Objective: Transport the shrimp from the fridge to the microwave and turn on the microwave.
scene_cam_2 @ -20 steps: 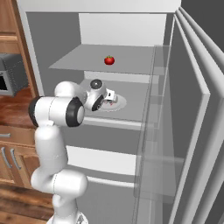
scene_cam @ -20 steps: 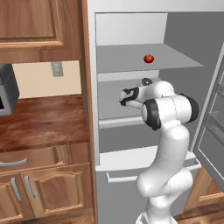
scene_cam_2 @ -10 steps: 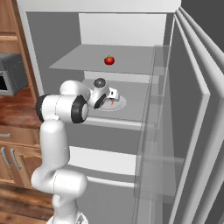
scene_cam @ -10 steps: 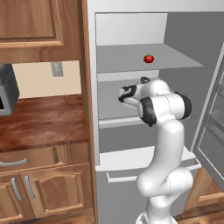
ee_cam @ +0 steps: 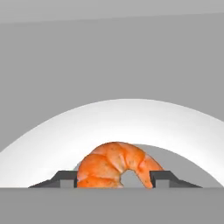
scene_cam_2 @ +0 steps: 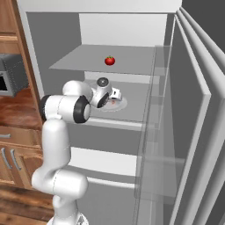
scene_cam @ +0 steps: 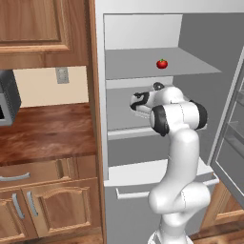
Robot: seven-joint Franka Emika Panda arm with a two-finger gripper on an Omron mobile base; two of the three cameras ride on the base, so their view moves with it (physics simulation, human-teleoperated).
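Fridge [scene_cam: 143, 28] shelf: gripper [ee_cam: 113, 180] apparently clasps shrimp [ee_cam: 117, 165].

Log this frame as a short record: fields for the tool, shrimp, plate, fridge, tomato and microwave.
tool: inside the fridge at the middle shelf, fingertips either side of the shrimp
tool state: closed on it or not, cannot tell
shrimp: orange, curled, on the plate between the fingertips
plate: white, on the middle shelf
fridge: door open
tomato: red, on the upper shelf, apart from the arm
microwave: at the left edge over the wooden counter, not yet reached
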